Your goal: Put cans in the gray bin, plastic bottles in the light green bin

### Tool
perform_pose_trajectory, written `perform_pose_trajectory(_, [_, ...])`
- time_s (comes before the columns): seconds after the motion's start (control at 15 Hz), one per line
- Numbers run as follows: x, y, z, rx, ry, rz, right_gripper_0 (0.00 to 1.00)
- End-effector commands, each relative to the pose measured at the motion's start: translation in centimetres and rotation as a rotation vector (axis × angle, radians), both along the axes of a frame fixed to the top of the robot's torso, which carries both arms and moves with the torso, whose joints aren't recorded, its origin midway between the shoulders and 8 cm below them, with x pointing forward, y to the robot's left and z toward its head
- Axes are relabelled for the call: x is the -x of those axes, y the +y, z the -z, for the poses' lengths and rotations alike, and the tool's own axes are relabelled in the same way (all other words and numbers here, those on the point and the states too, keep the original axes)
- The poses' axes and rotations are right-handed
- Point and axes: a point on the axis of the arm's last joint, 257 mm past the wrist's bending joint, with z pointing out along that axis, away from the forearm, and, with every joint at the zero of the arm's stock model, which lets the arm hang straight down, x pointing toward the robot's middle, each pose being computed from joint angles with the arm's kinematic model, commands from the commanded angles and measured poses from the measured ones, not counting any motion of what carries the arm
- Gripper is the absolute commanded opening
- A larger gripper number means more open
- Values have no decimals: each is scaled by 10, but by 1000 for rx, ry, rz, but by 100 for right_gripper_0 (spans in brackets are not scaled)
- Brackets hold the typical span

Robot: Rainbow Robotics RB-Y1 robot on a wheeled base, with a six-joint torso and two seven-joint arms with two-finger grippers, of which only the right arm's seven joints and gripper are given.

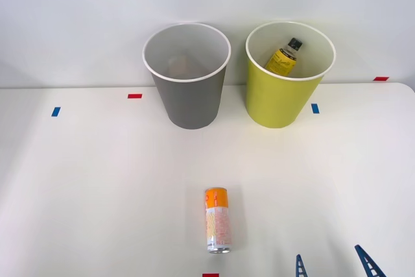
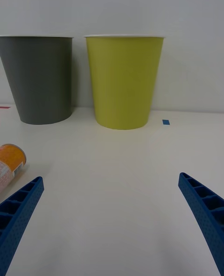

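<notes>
Right end effector (image 1: 334, 263) low at the near edge of the white desk (image 1: 97, 186), blue ribbed fingers (image 2: 205, 206) spread wide, holding nothing. Slim orange-topped can with pale speckled body (image 1: 218, 220) lies on its side on the desk, just to the end effector's left, apart from it; its print is unreadable. Yellow-labelled plastic bottle with black cap (image 1: 285, 56) leans inside the round yellow-green bin (image 1: 275, 98). Round gray bin (image 1: 191, 98) stands beside it.

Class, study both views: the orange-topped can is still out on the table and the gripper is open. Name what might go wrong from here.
1. The orange-topped can lies on its side, so the open right gripper could nudge it and make it roll.
2. The gray bin stands close beside the light green bin, which already holds the bottle; a drop could land in the wrong one.
</notes>
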Motion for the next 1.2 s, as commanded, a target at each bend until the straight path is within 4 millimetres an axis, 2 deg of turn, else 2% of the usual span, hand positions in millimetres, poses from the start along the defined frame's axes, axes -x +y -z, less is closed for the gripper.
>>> perform_pose_trajectory(0.07, [0, 0, 0, 0, 0, 0, 100])
perform_pose_trajectory(1.2, [0, 0, 0, 0, 0, 0, 100])
